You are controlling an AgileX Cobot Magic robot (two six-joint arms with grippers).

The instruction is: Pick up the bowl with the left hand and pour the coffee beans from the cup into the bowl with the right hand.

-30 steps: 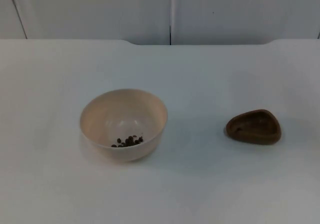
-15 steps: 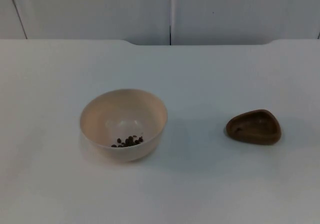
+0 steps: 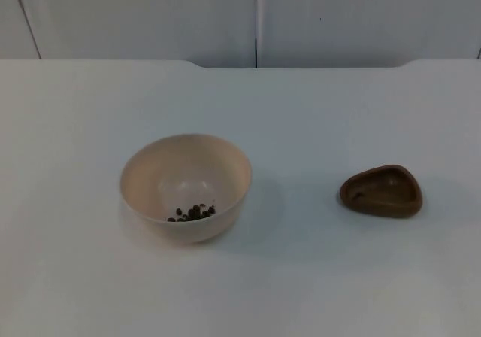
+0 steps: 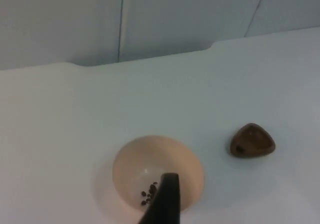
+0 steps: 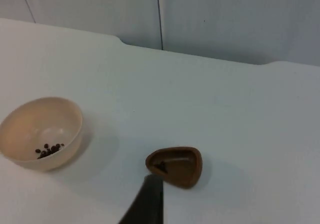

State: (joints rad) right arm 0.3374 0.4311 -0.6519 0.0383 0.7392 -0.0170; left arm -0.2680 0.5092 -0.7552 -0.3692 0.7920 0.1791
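A beige bowl (image 3: 146, 175) stands on the white table left of the middle, with a small heap of coffee beans (image 3: 192, 213) at its bottom. A brown, rounded-triangle cup (image 3: 381, 192) sits upright on the table to the right, with only a dark spot showing inside it. My left gripper (image 4: 167, 199) hovers high above and short of the bowl (image 4: 150, 154), holding nothing. My right gripper (image 5: 150, 199) hangs well above the table, just short of the cup (image 5: 176, 165), and the bowl (image 5: 30, 119) and its beans (image 5: 48, 150) lie off to its side. Both arms are moving.
The grey partition wall (image 3: 255, 17) closes off the table's far edge. Bare table top (image 3: 301, 126) lies between the bowl and the cup and all around them.
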